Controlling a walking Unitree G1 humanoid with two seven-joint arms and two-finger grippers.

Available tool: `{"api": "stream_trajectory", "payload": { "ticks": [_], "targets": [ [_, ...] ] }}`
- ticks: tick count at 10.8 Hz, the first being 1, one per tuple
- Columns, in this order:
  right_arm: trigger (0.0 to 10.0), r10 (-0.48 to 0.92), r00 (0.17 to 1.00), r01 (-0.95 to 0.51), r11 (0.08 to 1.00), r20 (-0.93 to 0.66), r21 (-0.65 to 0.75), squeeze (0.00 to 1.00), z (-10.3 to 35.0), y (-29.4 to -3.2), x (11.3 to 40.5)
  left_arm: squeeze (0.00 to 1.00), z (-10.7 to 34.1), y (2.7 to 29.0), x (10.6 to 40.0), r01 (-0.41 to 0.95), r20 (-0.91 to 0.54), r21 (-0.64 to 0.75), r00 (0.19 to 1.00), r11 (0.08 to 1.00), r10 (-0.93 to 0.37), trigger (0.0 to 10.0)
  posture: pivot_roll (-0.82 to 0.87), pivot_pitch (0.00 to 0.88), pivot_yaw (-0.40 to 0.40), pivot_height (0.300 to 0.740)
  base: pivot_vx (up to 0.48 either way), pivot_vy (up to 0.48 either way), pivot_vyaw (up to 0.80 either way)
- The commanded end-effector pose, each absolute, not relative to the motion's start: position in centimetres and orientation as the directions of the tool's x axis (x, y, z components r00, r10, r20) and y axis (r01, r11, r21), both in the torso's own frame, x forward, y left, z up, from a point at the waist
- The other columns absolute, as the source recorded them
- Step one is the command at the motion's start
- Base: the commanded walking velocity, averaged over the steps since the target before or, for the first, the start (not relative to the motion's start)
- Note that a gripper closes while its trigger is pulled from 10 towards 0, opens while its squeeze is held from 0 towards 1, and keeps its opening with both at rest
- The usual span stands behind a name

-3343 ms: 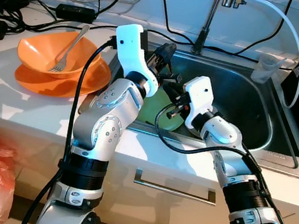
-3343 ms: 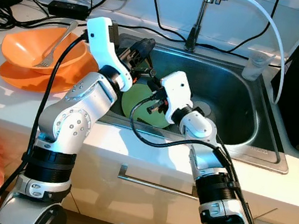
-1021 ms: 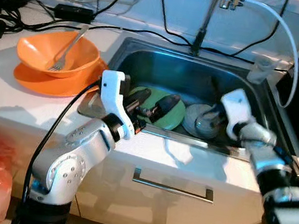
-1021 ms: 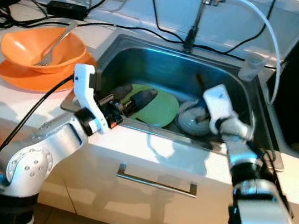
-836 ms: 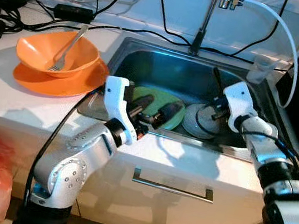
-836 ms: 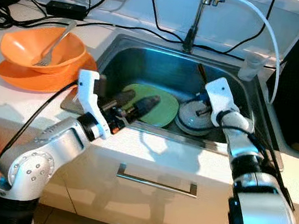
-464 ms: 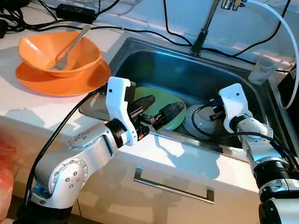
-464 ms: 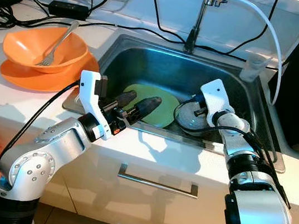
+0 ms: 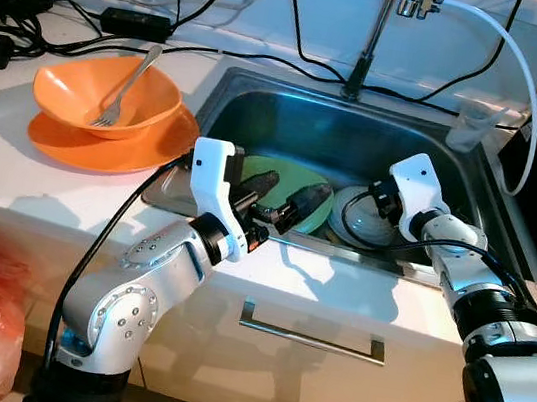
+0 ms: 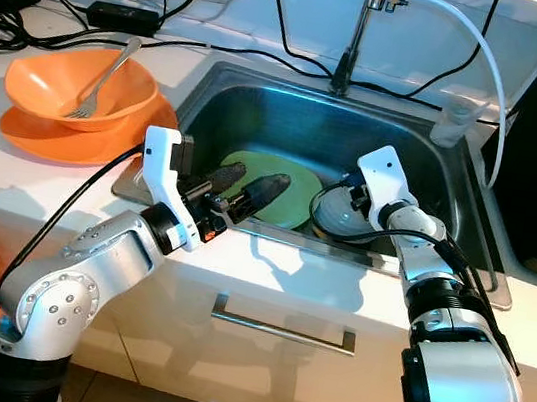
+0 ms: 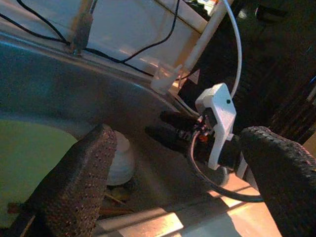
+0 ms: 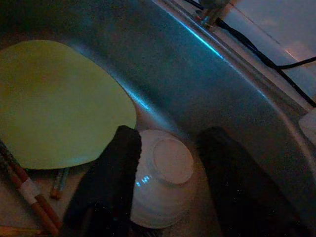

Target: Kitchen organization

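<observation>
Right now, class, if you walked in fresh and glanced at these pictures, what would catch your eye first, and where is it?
First, the right end effector over the steel sink, open near an upturned white bowl beside the green plate. The left end effector hovers open at the sink's front edge. On the counter to the left, an orange bowl with a fork stands out.

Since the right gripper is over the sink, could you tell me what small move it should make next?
Probably lower the right gripper toward the bowl: its open fingers are still above and short of the upturned white bowl lying in the sink beside the green plate.
</observation>
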State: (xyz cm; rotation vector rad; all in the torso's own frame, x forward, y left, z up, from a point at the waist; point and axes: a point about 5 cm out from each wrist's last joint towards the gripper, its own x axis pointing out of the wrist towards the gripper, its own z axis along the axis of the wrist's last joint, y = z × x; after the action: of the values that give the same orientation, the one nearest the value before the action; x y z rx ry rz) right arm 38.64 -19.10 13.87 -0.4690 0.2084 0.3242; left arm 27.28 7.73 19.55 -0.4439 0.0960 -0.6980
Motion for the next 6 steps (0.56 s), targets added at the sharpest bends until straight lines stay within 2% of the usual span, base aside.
{"api": "stream_trajectory", "payload": {
  "ticks": [1,4,6],
  "targets": [
    [10.0,0.293,0.931,-0.357,0.858,-0.218,-0.37,1.0,14.8,-18.8,38.9,1.0,20.3,7.8,28.0,0.604,0.084,-0.385,0.776,0.698,-0.624,10.0,0.02,0.0,-0.052,0.74,0.0,0.0,0.0],
    [10.0,0.399,0.907,-0.421,0.868,-0.133,-0.265,1.0,15.2,-17.3,38.1,1.0,20.8,9.5,29.7,0.524,0.096,-0.289,0.849,0.801,-0.52,10.0,0.01,0.0,-0.04,0.74,0.0,0.0,0.0],
    [10.0,0.486,0.874,-0.473,0.86,0.024,-0.191,1.0,17.0,-15.1,35.9,1.0,21.3,11.0,31.3,0.432,0.116,-0.199,0.902,0.88,-0.417,10.0,0.01,0.0,-0.027,0.74,0.0,0.0,0.0]
  ]
}}
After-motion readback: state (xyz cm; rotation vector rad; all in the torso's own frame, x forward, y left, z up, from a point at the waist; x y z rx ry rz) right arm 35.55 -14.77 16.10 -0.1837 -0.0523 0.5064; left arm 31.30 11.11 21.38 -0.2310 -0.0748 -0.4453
